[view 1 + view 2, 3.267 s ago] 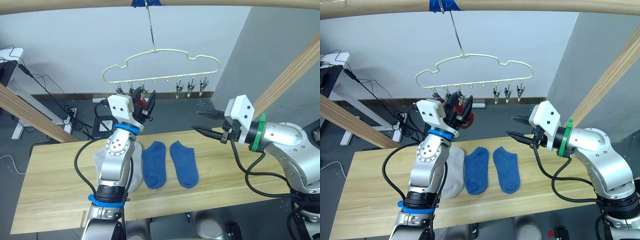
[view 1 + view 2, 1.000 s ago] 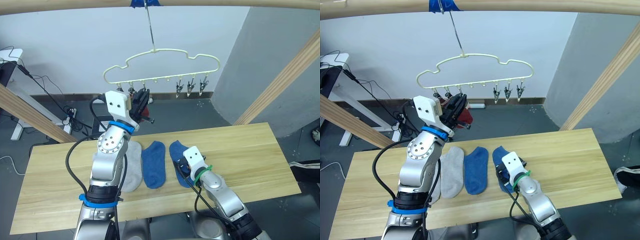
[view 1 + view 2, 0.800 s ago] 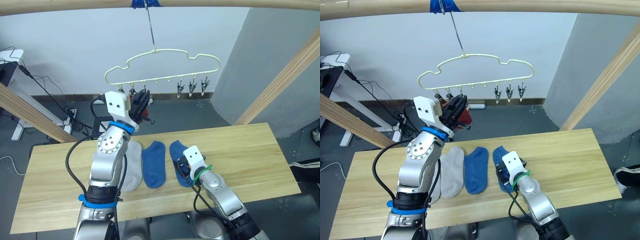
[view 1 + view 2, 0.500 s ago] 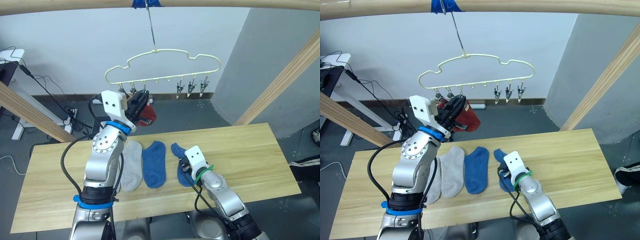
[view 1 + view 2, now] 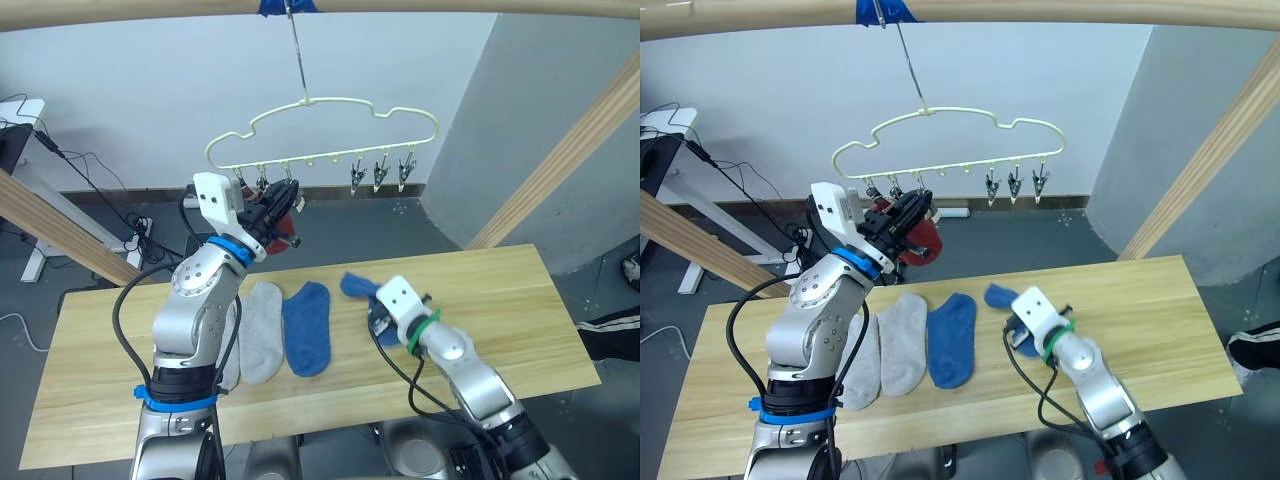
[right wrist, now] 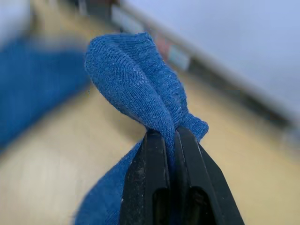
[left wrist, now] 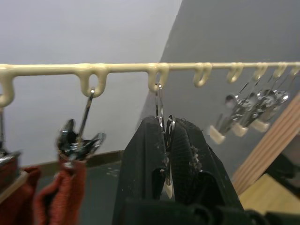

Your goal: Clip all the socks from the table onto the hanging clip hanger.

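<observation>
The left end effector (image 7: 165,154) is reaching up to the bottom bar of the cream-yellow clip hanger (image 5: 320,105), and its two black fingers (image 7: 140,159) are pressing together on the third metal clip (image 7: 164,140) from the robot's left. Beside that clip, further to the robot's left, the rust-red socks (image 5: 282,222) are hanging from their clips: one rust-red sock (image 7: 65,197) is dangling from the second clip (image 7: 78,140), and another piece of rust-red knit is showing at the edge of the left wrist view below the first clip. Three more metal clips (image 5: 380,172) are hanging empty in a close group toward the hanger's right end. The hanger's long hook is hanging from a round wooden pole (image 5: 400,6) under a patch of blue tape (image 5: 287,6).

The right end effector (image 6: 169,140) is hovering just above the pale wooden surface (image 5: 520,320), with its fingers clamped on a fold of a blue sock (image 6: 136,89). The sock's free end is lifting up beyond the end effector, toward the far edge of the surface, while the rest is trailing down toward the planks.

A second blue sock (image 5: 306,328) is lying flat near the middle of the surface, well apart from the lifted one. Just to its left, two light grey socks (image 5: 902,342) are lying side by side, the outer grey sock (image 5: 862,362) partly hidden behind the left arm.
</observation>
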